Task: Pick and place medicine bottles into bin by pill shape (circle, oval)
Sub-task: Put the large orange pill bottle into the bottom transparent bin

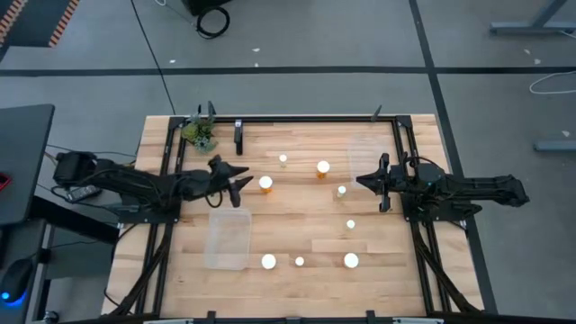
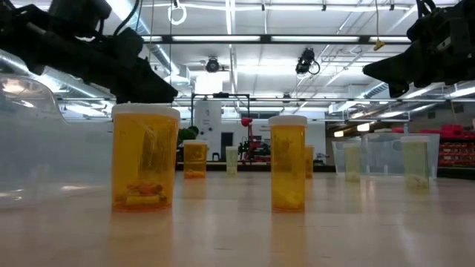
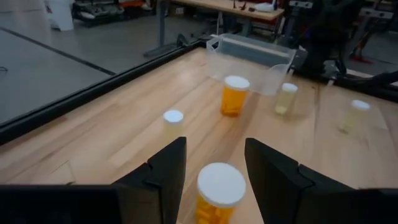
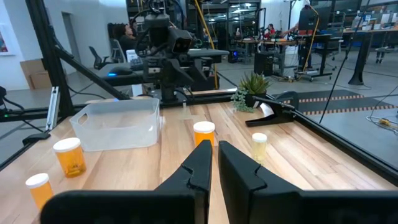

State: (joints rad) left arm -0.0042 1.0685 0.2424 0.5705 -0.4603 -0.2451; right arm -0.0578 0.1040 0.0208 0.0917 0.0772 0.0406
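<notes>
Left end effector point(image 3: 214, 165) sits released, fingers above and short of a bottle point(image 3: 219, 191) just past the bin point(image 1: 228, 239). Right end effector point(image 4: 214, 163) is clenched shut, well apart from that bin.

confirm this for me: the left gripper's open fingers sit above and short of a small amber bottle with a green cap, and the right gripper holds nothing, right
One detail is off: the cap is white, not green. In the left wrist view the left gripper has its open fingers above and short of the small amber bottle with a round white cap. The rest stands: the right wrist view shows the right gripper holding nothing, fingers nearly together.
</notes>
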